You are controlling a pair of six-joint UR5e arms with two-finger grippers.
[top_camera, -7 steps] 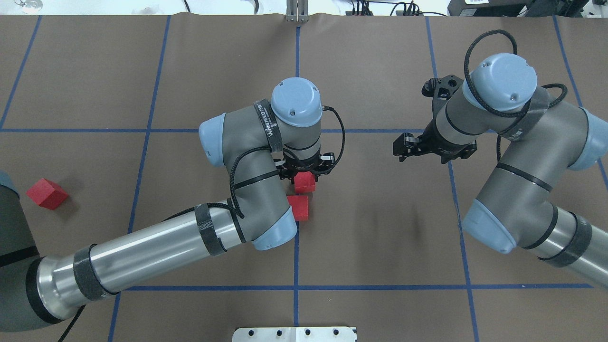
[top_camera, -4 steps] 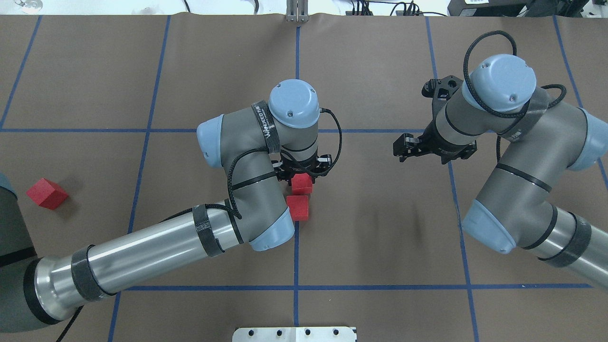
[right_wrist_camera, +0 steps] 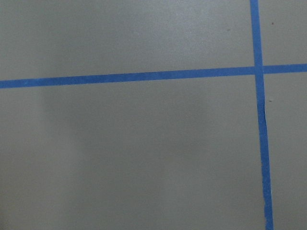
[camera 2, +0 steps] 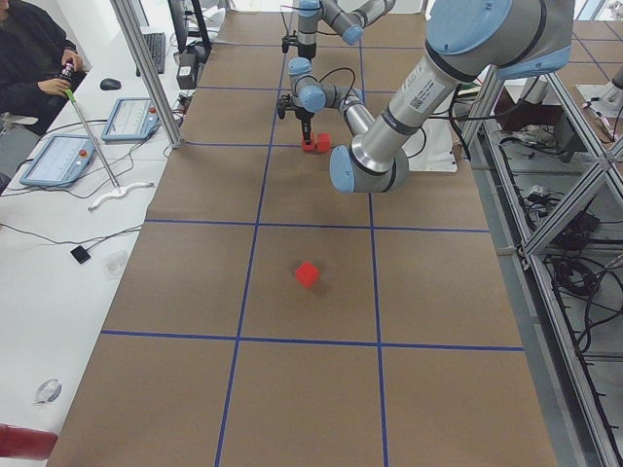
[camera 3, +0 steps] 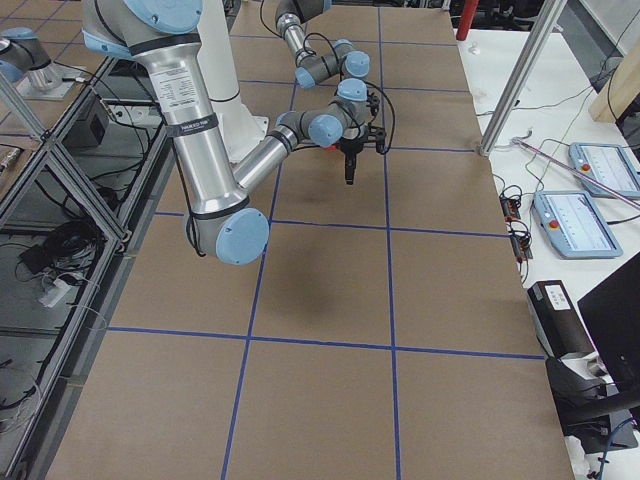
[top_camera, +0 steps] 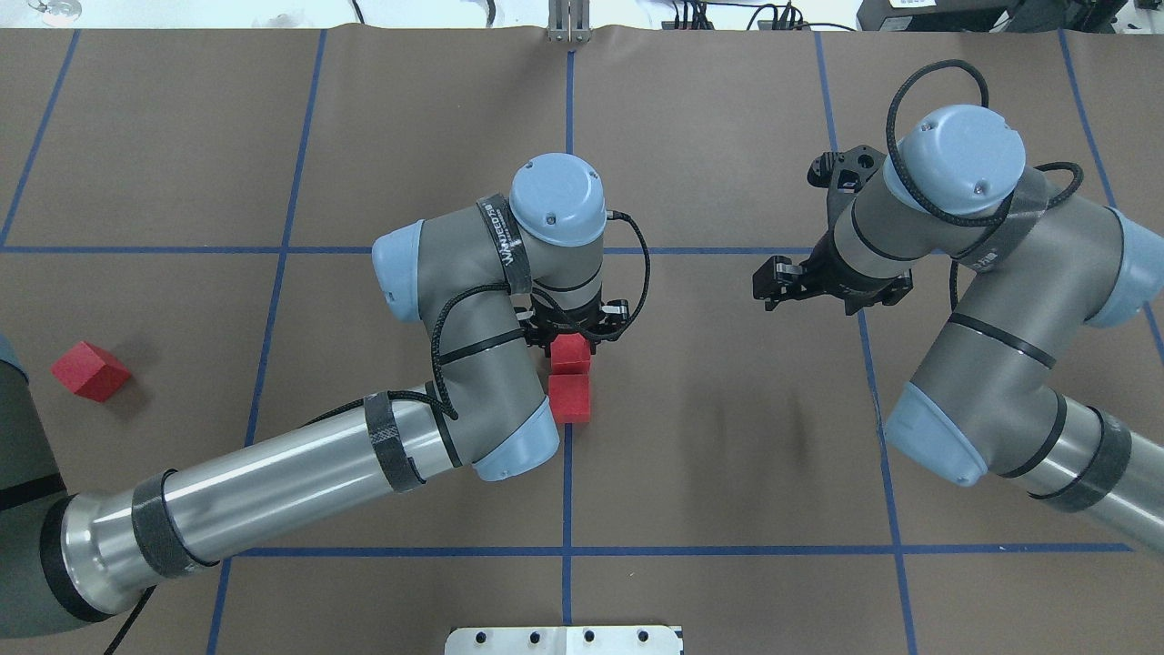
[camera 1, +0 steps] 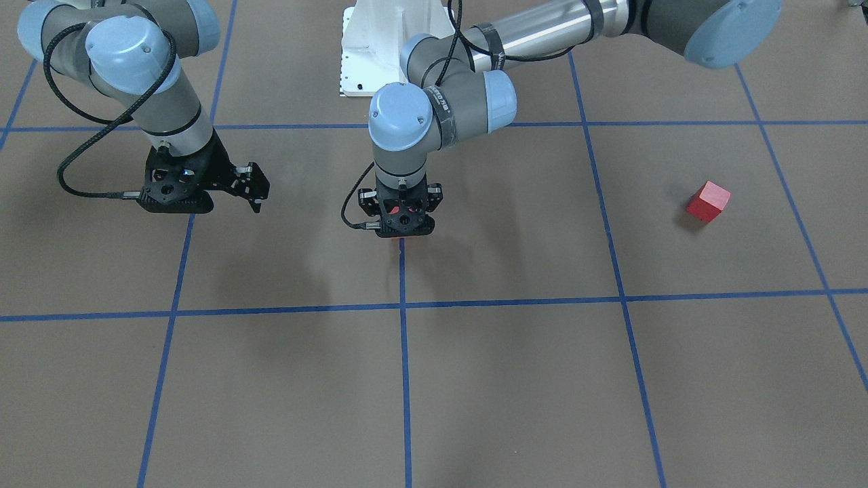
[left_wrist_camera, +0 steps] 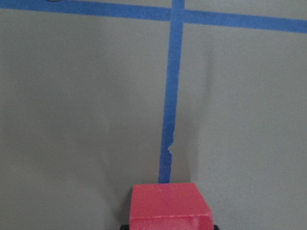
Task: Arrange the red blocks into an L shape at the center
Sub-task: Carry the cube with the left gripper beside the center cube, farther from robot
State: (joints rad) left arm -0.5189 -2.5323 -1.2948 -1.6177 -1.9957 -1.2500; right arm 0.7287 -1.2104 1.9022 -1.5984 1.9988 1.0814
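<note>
Far left: lone red cube [top_camera: 89,371], matte and plain, bare brown surface [top_camera: 182,164] all round. At the centre [top_camera: 655,391], on blue tape line [top_camera: 567,482]: left pincer [top_camera: 571,333] pinching second cube [top_camera: 571,357], just beside third cube [top_camera: 570,400]. Right: right pincer [top_camera: 771,282] spread, hovering well apart.

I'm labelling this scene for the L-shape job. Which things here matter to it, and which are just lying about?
Part of the job:
- held red block, in the left gripper
- resting red block, right beside it on the tape line
- stray red block, far off
- the center

Just lying about:
- white base plate
- tablet on the side table
- right gripper, holding nothing
</note>
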